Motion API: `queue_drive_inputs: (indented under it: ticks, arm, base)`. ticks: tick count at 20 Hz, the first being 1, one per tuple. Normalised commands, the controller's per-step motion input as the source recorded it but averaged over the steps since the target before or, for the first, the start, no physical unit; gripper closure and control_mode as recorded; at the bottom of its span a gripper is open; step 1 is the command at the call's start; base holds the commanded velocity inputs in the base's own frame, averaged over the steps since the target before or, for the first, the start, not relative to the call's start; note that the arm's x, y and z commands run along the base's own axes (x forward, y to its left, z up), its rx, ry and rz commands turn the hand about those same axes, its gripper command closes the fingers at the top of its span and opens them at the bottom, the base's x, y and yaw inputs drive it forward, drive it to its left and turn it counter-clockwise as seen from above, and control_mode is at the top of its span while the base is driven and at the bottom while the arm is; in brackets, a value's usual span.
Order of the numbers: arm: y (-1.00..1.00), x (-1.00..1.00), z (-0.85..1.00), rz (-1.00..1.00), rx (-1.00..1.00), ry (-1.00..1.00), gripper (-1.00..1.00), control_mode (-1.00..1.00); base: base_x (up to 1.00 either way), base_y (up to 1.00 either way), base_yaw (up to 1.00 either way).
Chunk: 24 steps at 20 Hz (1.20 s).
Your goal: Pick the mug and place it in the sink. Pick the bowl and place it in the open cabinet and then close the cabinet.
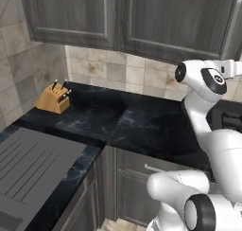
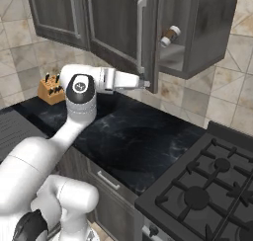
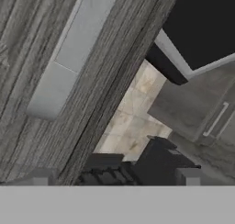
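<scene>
The claw is spread wide with nothing in it, right up against the lower edge of the cabinet door, which hangs open. Black tabletop below has a knife block in the corner. The sink drainboard sits off left.

Beige tiled wall backed a black marble counter; a knife block stood there, a gas stove alongside.
</scene>
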Motion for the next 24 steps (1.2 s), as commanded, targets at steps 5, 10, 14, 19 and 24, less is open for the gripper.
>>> queue_drive_inputs:
  ticks: [5,10,14,19,24]
  arm:
    - [-1.0,0.37,-0.26,-0.01,0.0,-0.21,-1.0,-1.0]
    - [-1.0,0.46,-0.09,0.0,-0.02,-0.04,-1.0,-1.0]
    - [-1.0,0.55,0.0,0.0,-0.06,0.0,-1.0,-1.0]
    - [-1.0,0.57,0.0,0.0,-0.11,0.01,-1.0,-1.0]
    - [-1.0,0.59,-0.06,-0.01,-0.09,0.0,-1.0,-1.0]
  base:
    - [0.0,0.0,0.0]
    - [0.0,0.0,0.0]
    - [0.0,0.0,0.0]
    - [0.0,0.0,0.0]
    - [0.0,0.0,0.0]
